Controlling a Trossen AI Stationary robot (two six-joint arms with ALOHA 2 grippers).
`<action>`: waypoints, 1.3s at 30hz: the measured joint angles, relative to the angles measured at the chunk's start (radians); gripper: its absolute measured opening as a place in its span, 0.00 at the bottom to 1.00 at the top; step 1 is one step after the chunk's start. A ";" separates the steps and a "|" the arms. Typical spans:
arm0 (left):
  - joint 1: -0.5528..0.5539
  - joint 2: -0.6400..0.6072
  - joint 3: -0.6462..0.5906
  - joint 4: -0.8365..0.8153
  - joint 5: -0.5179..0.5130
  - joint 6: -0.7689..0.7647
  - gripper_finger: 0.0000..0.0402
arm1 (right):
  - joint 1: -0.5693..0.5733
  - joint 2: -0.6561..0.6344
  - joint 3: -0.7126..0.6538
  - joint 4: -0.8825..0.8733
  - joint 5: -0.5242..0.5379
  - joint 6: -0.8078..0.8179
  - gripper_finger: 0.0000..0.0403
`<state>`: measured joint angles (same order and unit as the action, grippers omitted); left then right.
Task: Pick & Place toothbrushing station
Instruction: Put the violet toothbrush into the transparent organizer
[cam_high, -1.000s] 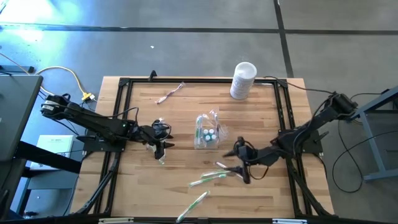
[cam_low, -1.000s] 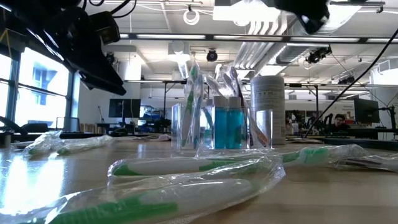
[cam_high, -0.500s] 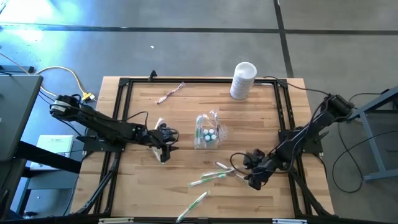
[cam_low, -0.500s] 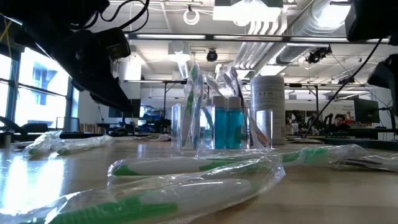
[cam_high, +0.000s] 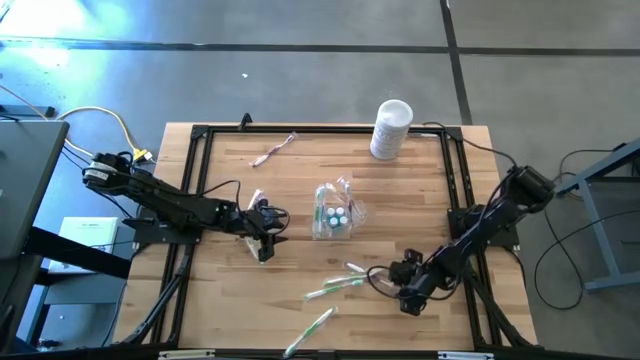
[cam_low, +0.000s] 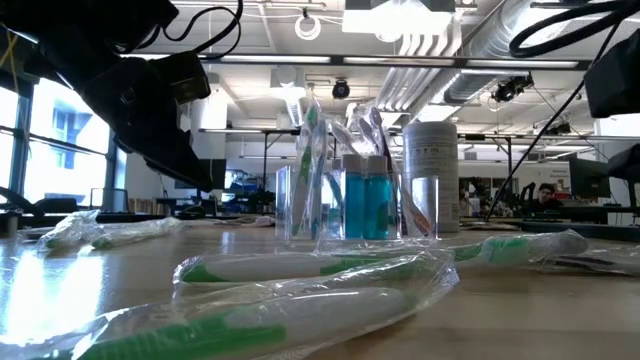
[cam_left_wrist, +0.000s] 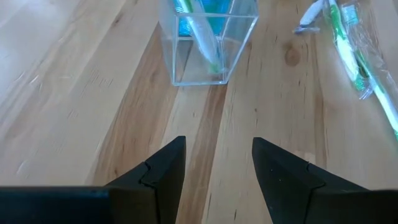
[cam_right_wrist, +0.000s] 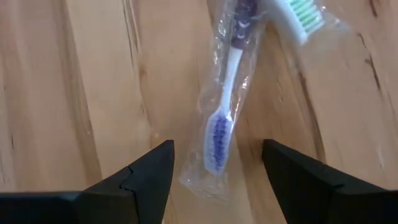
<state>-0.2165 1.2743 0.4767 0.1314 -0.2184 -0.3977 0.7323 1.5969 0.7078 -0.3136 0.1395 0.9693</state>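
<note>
Overhead, the wooden table (cam_high: 300, 180) is carrying everything, with a black frame (cam_high: 196, 200) running around its working area. Up at the table's 1 o'clock a white canister (cam_high: 391, 128) is standing upright just inside the frame.

Near the table's middle the clear cup (cam_high: 332, 214) is sitting upright; it is square-sided and see-through, holding several wrapped toothbrushes handle-down and teal tubes (cam_low: 364, 205) with white caps. In the low view the brush heads are poking above its rim.

The left gripper (cam_high: 262, 236) is hovering at the cup's 9 o'clock, near it but apart, its fingers (cam_left_wrist: 163, 168) standing spread with nothing between them; its wrist camera is looking past them at the cup (cam_left_wrist: 209, 38).

The right gripper (cam_high: 392, 284) is sitting low at the table's 5 o'clock, its fingers (cam_right_wrist: 148, 174) also parted and empty. Just ahead of them a white-and-blue toothbrush (cam_right_wrist: 222, 112) is lying in a clear wrapper, flat on the wood.

Loose toothbrushes are lying scattered: a green one (cam_high: 335, 287) at the right gripper's 9 o'clock, another green one (cam_high: 311, 330) near the table's 6 o'clock edge, and a pink one (cam_high: 272, 150) well apart at 11 o'clock. All are slim and sealed in crinkled clear plastic.
</note>
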 joint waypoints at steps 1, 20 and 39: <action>0.000 0.000 0.000 0.000 0.000 0.000 0.45 | -0.002 0.007 0.001 0.001 0.001 -0.009 0.59; 0.000 0.000 0.000 0.001 0.000 0.000 0.45 | -0.018 0.027 0.083 -0.192 -0.021 -0.058 0.04; 0.000 0.000 0.000 0.010 0.000 0.000 0.45 | -0.006 0.025 0.653 -1.243 -0.105 0.059 0.03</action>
<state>-0.2165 1.2743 0.4767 0.1414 -0.2184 -0.3977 0.7265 1.6218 1.3607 -1.5561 0.0342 1.0280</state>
